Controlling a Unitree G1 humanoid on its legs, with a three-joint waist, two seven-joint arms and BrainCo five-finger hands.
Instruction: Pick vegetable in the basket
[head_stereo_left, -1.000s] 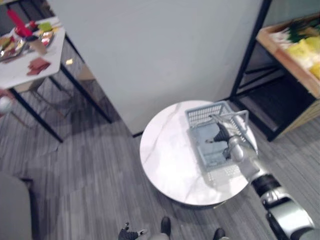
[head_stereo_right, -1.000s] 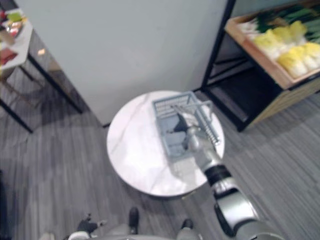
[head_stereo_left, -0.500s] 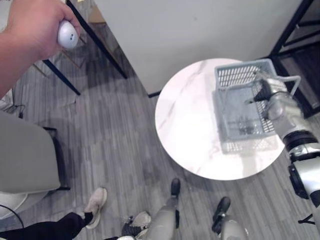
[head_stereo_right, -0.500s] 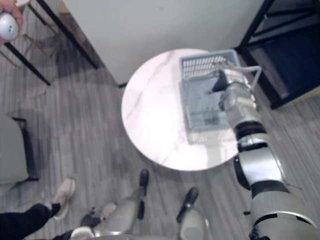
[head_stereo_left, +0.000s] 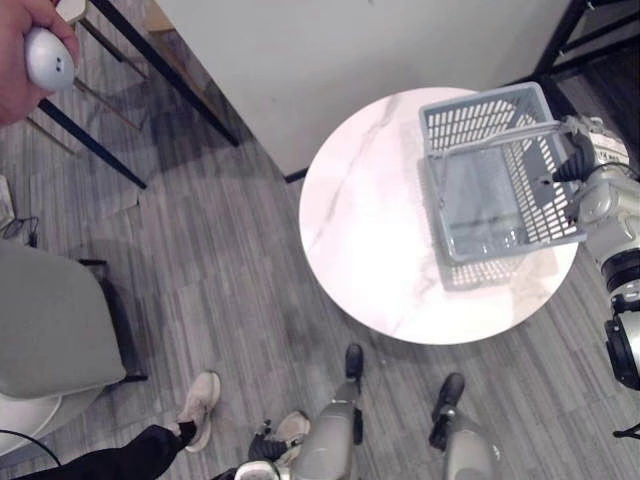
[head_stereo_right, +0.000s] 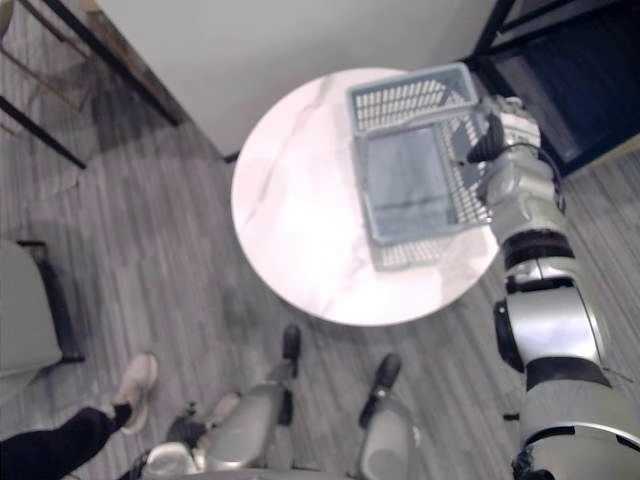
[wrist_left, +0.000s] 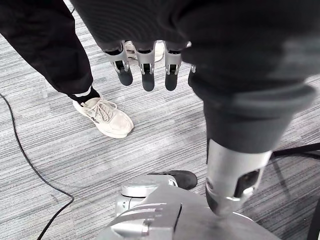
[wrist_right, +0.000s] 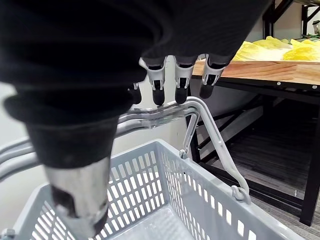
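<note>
An empty grey plastic basket (head_stereo_left: 480, 106) stands on the round white marble table (head_stereo_left: 370, 240), towards its right side. Its wire handle (wrist_right: 165, 115) is raised. My right hand (head_stereo_left: 598, 195) is at the basket's right rim; its fingers (wrist_right: 159, 85) are straight and open at the handle with the thumb below it. Yellow leafy vegetables (wrist_right: 270, 47) lie on a wooden shelf beyond the basket, apart from it. My left hand (wrist_left: 145, 70) hangs low over the floor with straight fingers and holds nothing.
A person's hand (head_stereo_left: 30, 55) holds a small white device at the upper left. A person's leg and pale shoe (head_stereo_left: 195, 400) are on the floor at the lower left. A grey chair (head_stereo_left: 50, 320) stands to the left, and a black shelf frame (head_stereo_left: 570, 30) at the upper right.
The camera has swung, so the vegetable shelf has left the eye views. My right hand has gone from over the basket's inside to its right rim, at the handle.
</note>
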